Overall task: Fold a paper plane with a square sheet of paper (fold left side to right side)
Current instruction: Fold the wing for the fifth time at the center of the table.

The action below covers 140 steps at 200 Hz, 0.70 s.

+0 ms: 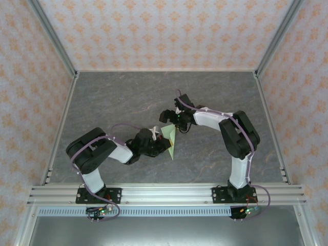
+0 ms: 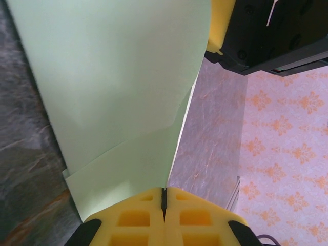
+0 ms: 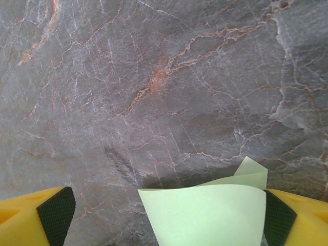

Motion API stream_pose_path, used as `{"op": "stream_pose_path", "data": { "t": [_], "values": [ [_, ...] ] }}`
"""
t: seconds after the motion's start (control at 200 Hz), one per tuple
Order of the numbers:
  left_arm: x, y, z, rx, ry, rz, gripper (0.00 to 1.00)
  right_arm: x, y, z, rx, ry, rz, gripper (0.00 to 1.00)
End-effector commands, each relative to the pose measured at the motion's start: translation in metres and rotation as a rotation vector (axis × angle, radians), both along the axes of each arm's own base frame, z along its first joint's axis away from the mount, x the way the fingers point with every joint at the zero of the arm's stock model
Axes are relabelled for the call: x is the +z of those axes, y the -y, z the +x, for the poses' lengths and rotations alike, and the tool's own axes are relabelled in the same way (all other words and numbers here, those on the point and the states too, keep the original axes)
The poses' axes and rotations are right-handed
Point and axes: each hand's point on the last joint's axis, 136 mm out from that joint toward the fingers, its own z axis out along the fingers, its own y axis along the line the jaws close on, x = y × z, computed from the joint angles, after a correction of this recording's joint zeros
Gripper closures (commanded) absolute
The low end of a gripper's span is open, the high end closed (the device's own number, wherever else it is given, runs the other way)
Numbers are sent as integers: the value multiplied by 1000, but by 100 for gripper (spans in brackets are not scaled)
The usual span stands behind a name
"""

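The pale-green square sheet of paper (image 1: 171,142) is folded into a narrow pointed shape and stands up off the table between the two arms. My left gripper (image 1: 164,145) is shut, with its fingertips against the paper partway along. In the left wrist view the yellow fingers (image 2: 195,215) meet tightly, and the paper (image 2: 118,92) rises beyond the seam in two overlapping layers. My right gripper (image 1: 172,123) hangs just above the paper's top end. Its jaws stand wide open around a curled flap of the paper (image 3: 215,215), which lies close to the right finger (image 3: 300,220); the left finger (image 3: 36,218) is well apart.
The grey marbled table (image 1: 128,97) surrounds the paper, and patterned walls enclose it on three sides. An aluminium rail (image 1: 164,193) carrying both arm bases runs along the near edge. The right gripper's black body (image 2: 277,36) looms close over the paper's upper corner.
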Motion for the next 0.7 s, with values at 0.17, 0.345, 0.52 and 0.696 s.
{"op": "stream_pose_path", "data": {
  "t": [0.17, 0.345, 0.52, 0.696],
  "values": [
    [-3, -13, 2, 22, 30, 55, 100, -24, 12, -10, 3, -50, -88, 4],
    [-7, -18, 1, 28, 30, 78, 100, -24, 12, -11, 8, -48, -89, 4],
    [-13, -25, 0, 35, 24, 96, 100, -24, 11, -11, 12, -49, -85, 3],
    [-16, -26, 3, 39, 25, 106, 100, -23, 10, -11, 17, -47, -82, 3]
  ]
}}
